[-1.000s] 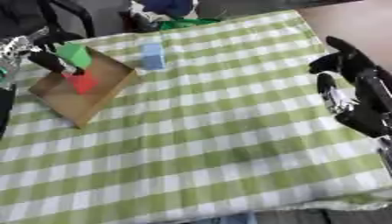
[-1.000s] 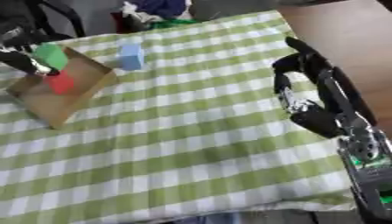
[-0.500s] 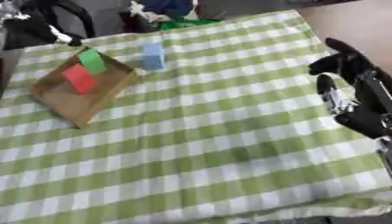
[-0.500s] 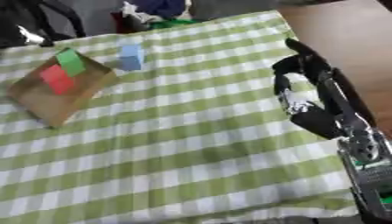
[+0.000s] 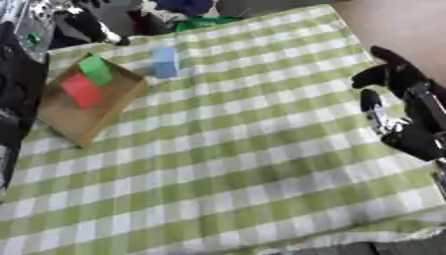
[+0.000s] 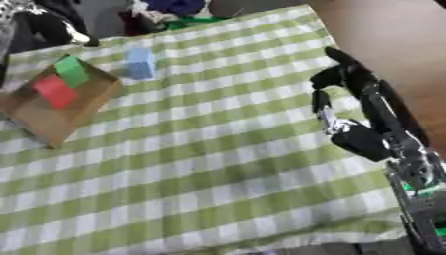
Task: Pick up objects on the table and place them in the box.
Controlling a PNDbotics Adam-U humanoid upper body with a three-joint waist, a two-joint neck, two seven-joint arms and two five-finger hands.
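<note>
Red block [image 5: 80, 90] and green block [image 5: 94, 69] sit in the box [image 5: 83, 128], blue block [image 5: 164, 62] waits on the tablecloth [image 5: 235, 164] just beside it, right hand [image 6: 344, 84] idle with relaxed fingers holding nothing, so blue block needs grabbing next.

Left hand partly in sight; blue block [image 5: 164, 62] blurred
</note>
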